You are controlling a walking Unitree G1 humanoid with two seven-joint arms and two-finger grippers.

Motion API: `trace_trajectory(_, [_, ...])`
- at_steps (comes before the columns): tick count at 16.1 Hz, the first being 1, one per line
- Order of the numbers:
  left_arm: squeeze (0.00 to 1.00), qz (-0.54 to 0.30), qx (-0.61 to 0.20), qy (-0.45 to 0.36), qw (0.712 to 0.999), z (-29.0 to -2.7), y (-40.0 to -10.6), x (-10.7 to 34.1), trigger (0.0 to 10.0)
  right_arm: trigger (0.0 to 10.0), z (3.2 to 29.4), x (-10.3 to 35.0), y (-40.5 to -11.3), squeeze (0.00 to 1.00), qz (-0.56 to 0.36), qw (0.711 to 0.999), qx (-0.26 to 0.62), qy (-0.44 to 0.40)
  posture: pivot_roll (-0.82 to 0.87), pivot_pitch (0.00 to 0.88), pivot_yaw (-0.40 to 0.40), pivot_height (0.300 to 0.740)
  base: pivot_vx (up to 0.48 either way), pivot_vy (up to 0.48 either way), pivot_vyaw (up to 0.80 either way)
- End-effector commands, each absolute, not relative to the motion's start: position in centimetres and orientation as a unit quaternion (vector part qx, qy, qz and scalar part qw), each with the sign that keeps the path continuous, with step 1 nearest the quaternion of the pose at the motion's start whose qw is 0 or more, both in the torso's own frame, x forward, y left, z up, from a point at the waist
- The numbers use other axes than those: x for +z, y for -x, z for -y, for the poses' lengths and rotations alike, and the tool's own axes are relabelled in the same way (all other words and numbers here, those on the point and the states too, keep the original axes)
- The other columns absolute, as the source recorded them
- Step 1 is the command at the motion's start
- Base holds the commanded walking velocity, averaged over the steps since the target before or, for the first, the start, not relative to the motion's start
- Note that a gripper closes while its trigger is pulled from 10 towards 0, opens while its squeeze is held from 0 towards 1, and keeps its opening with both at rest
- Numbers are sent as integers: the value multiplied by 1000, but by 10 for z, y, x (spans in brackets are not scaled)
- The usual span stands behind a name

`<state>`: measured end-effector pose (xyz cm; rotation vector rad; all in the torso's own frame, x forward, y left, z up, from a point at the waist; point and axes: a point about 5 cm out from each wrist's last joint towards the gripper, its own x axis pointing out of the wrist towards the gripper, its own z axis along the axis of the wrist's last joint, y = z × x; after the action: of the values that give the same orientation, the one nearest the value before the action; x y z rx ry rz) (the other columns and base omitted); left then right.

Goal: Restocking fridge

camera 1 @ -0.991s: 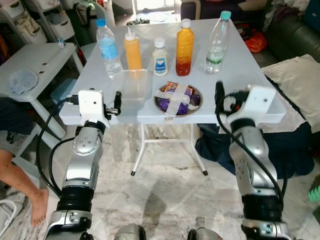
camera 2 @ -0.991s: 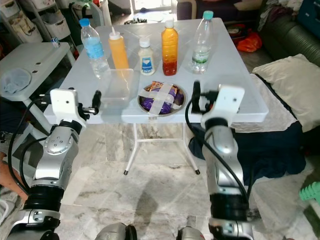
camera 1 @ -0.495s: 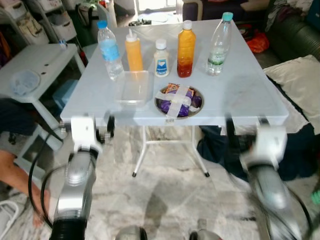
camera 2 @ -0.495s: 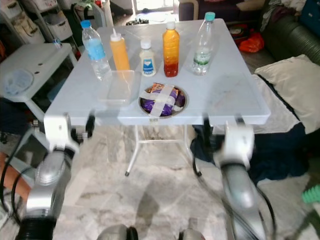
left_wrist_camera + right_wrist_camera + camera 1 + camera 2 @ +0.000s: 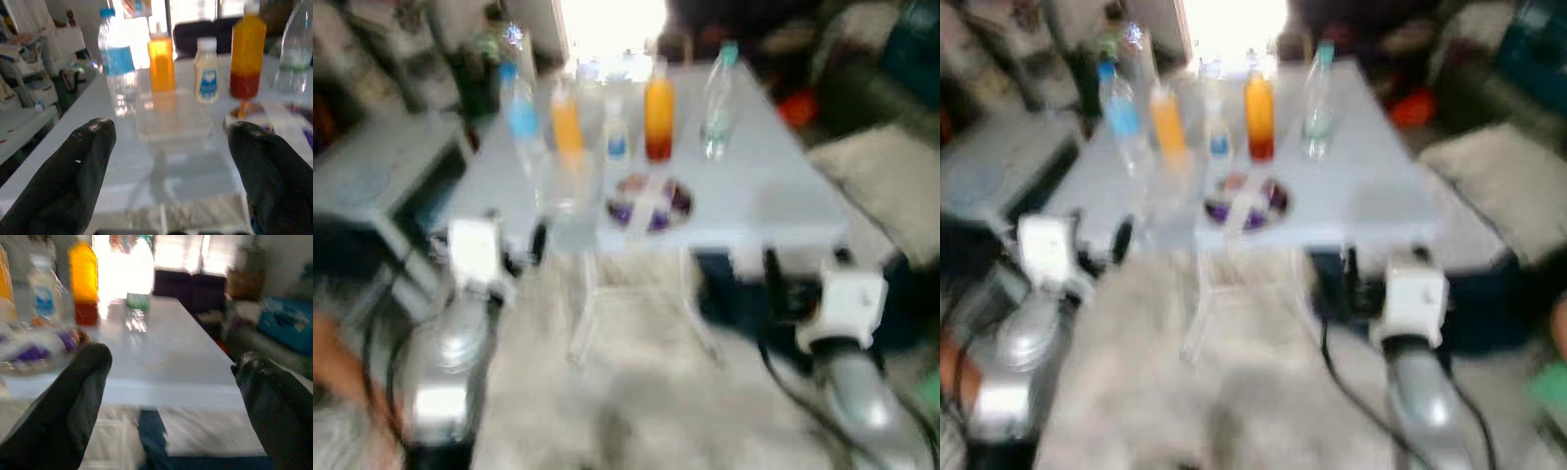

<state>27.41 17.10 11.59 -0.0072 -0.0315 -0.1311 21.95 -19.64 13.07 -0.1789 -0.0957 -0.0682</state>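
Bottles of orange juice (image 5: 247, 55), water and sauce stand on the white bench (image 5: 161, 161) beyond both arms' black fingers (image 5: 80, 171), spread apart and empty. Blurred head views suggest the robot has backed off; nothing is picked.

Both eye views are heavily motion-blurred, with white glare, perhaps from a window, behind the bottles (image 5: 607, 108)
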Motion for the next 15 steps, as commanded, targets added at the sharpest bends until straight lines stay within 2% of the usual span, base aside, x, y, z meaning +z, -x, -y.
trace_trajectory(1, [0,18,-65,-2,998,-175,-278,120,10000,10000,192,130,-218,0,46,995,-34,80,-102,0,134,740,405,0,0])
trace_trajectory(6, [0,7,-103,-7,995,-156,-281,115,10000,10000,191,129,-221,0,51,994,-66,67,-140,0,182,740,357,0,0])
trace_trajectory(11, [0,-11,-128,-11,992,-148,-289,111,10000,10000,199,130,-215,0,53,990,-103,76,-222,0,266,740,0,0,0])
trace_trajectory(13, [0,-12,-137,-16,990,-142,-293,110,10000,10000,197,128,-211,0,47,990,-107,80,-229,0,255,740,0,0,0])
trace_trajectory(14, [0,-10,-130,-15,991,-142,-294,110,10000,10000,193,127,-212,0,43,991,-94,82,-213,0,228,740,0,0,0])
trace_trajectory(15, [0,-4,-114,-14,993,-145,-289,111,10000,10000,186,127,-217,0,40,994,-61,80,-154,0,158,740,0,0,0])
